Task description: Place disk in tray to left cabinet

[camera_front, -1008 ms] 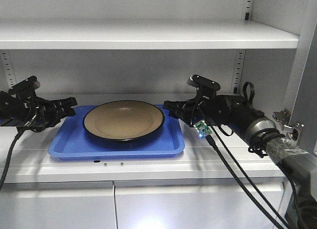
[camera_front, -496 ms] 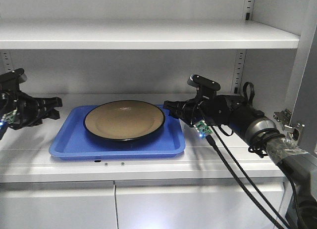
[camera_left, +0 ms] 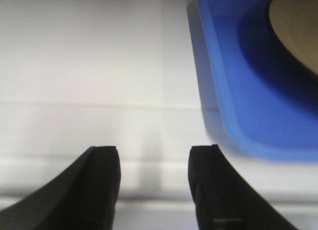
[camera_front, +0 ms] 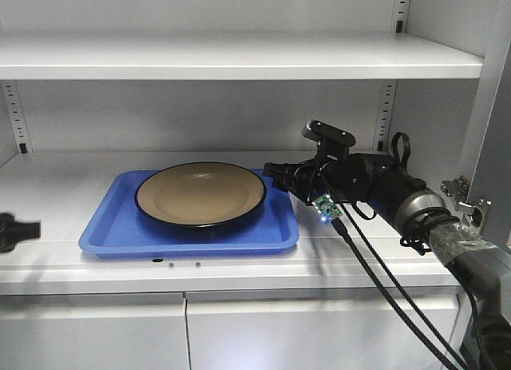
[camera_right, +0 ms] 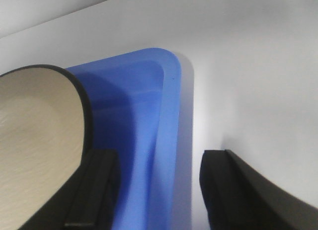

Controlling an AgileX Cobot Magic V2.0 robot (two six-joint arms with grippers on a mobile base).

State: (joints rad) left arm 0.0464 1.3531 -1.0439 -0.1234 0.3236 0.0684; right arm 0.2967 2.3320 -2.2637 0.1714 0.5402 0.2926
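The disk [camera_front: 200, 194], tan inside with a black rim, lies flat in the blue tray [camera_front: 120, 238] on the left cabinet's lower shelf [camera_front: 367, 250]. My right gripper [camera_front: 273, 175] is at the tray's right end. In the right wrist view it [camera_right: 159, 165] is open, with the tray's rim [camera_right: 171, 106] between its jaws and the disk [camera_right: 35, 140] by the left finger. My left gripper [camera_front: 30, 228] shows only its tip at the frame's left edge. The left wrist view shows it [camera_left: 155, 158] open over bare shelf, with the tray [camera_left: 238, 91] and disk [camera_left: 298, 26] off to the right.
An upper shelf [camera_front: 239, 62] runs across above the tray. Slotted rails [camera_front: 387, 106] stand at the back wall. The grey cabinet door [camera_front: 497, 146] with its hinge [camera_front: 463, 194] stands open at the right. Lower double doors [camera_front: 184, 330] are shut below. My right arm's cables [camera_front: 383, 274] hang over the shelf's front edge.
My left gripper has drawn back from the tray's left end, leftward, almost out of the front view. The right arm, tray and disk have stayed put.
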